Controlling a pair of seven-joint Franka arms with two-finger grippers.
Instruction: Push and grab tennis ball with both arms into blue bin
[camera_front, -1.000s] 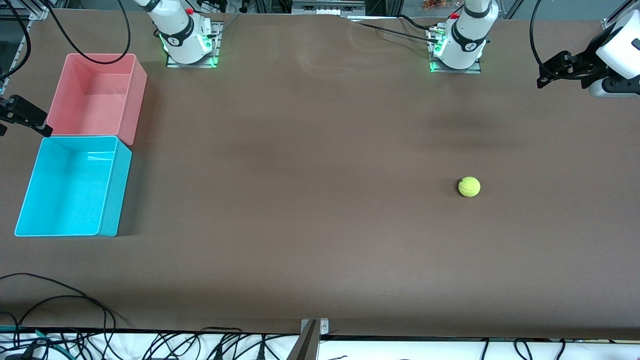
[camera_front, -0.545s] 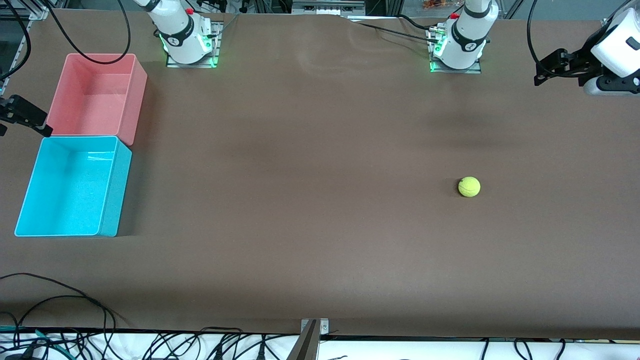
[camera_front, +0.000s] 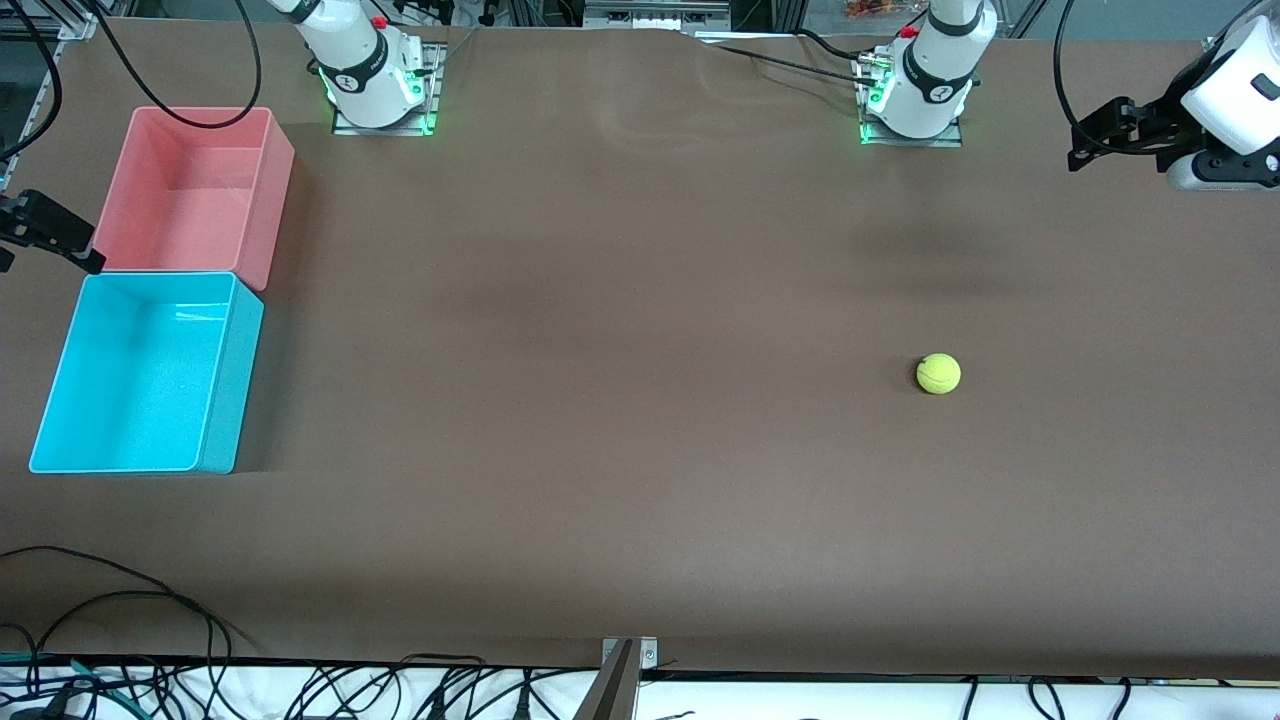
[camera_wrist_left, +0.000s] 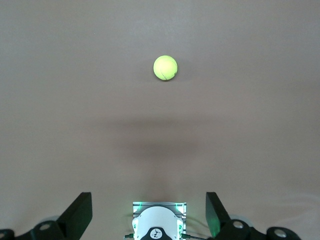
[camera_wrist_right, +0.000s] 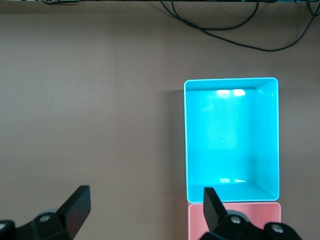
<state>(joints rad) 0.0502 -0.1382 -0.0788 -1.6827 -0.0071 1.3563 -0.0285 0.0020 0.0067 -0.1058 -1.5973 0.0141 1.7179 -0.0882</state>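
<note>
Yellow-green tennis ball (camera_front: 938, 373), cyan-blue bin (camera_front: 215, 400), pink bin (camera_front: 270, 200), brown table (camera_front: 600, 350), white arms

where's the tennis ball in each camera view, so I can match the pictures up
Front view: the tennis ball lies on bare table toward the left arm's end, nearer to the camera than the left arm's base.
Left wrist view: the ball lies on bare table, well clear of the open left gripper.
Right wrist view: not in it.
Shared landmark: the left arm's base, in the front and left wrist views.
</note>
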